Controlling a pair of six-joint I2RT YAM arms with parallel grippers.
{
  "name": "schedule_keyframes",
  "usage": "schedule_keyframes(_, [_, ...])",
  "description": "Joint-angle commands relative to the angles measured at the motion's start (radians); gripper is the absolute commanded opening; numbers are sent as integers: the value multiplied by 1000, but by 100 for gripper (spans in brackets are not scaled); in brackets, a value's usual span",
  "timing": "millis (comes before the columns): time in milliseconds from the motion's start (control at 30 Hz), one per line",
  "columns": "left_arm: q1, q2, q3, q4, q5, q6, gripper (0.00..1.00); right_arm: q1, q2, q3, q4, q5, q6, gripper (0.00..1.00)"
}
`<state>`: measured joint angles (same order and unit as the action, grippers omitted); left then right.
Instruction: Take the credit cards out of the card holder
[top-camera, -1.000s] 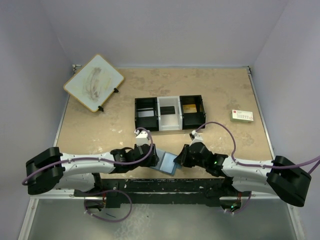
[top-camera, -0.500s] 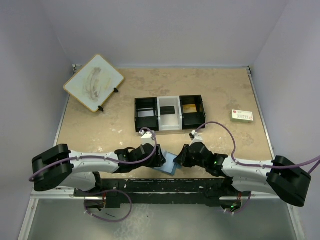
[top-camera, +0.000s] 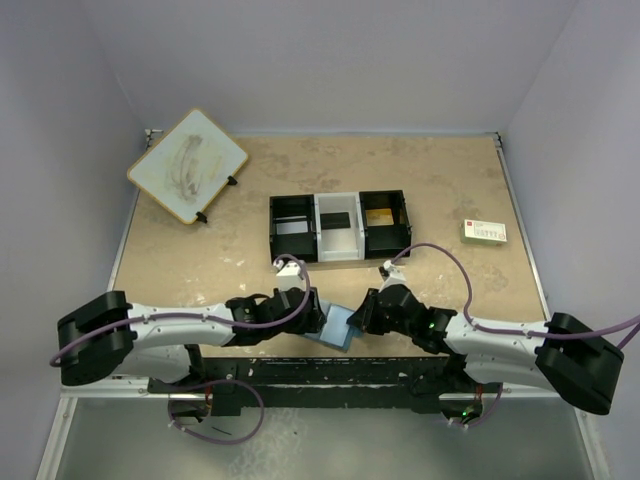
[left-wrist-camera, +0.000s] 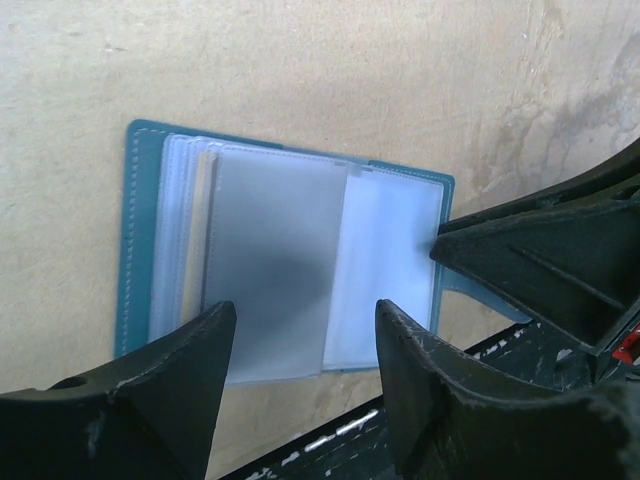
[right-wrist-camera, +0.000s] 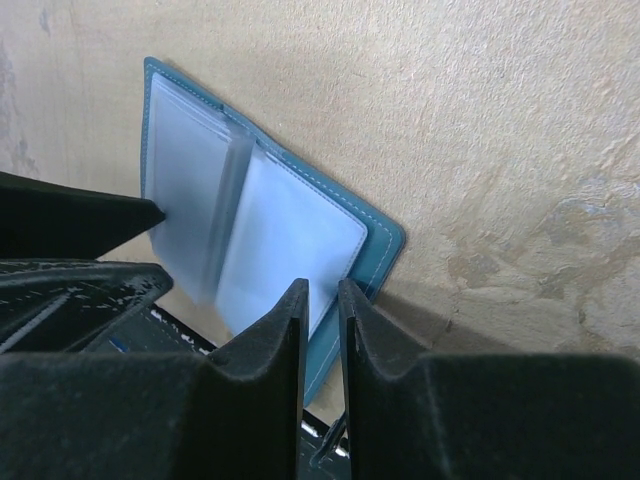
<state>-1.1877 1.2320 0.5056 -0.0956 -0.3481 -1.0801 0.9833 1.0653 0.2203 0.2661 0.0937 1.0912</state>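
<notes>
- At the near edge of the worktop (top-camera: 200, 260), between my two arms: the card holder (left-wrist-camera: 300, 250). It is teal-blue and lies open like a book, cover side down. A stack of clear, frosted sleeves is fanned up from its spine. I cannot tell whether any sleeve holds a card.
- Left pincer (left-wrist-camera: 305, 310): about half open, with nothing between the fingers. Both fingers hang over the holder's near edge. One is by the sleeve stack and one is by the single flat sleeve. I cannot tell whether they touch it.
- Right pincer (right-wrist-camera: 320, 290): fingers drawn close, with only a slit between them. The rim of the holder's teal cover runs into that slit, so I log it as pinching the cover. In the left wrist view its tip meets the outer edge of the nearest sleeve.
- Three-compartment tray (top-camera: 340, 258): black, white and black sections. It sits mid-worktop, beyond the holder and apart from it.
- Dark card (top-camera: 337, 219): in the tray's white middle section.
- Gold-brown card (top-camera: 378, 216): in the tray's right-hand black section.
- Small white and green box with red print (top-camera: 485, 232): lies flat to the right of the tray, near the worktop's right edge.
- Pale board with a wooden rim (top-camera: 188, 165): propped at a tilt at the far left corner.
</notes>
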Motion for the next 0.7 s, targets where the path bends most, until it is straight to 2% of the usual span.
schedule_keyframes(0, [-3, 78, -11, 147, 75, -3, 56, 0, -5, -2, 5, 16, -7, 22])
schedule_keyframes(133, [-20, 132, 11, 232, 116, -6, 56, 1, 3, 8, 0, 10, -12, 22])
schedule_keyframes(433, [-45, 148, 105, 117, 50, 18, 56, 0, -4, 12, 5, 8, -8, 22])
schedule_keyframes(667, [-53, 163, 103, 202, 95, 23, 56, 0, 2, 14, 11, 10, -8, 23])
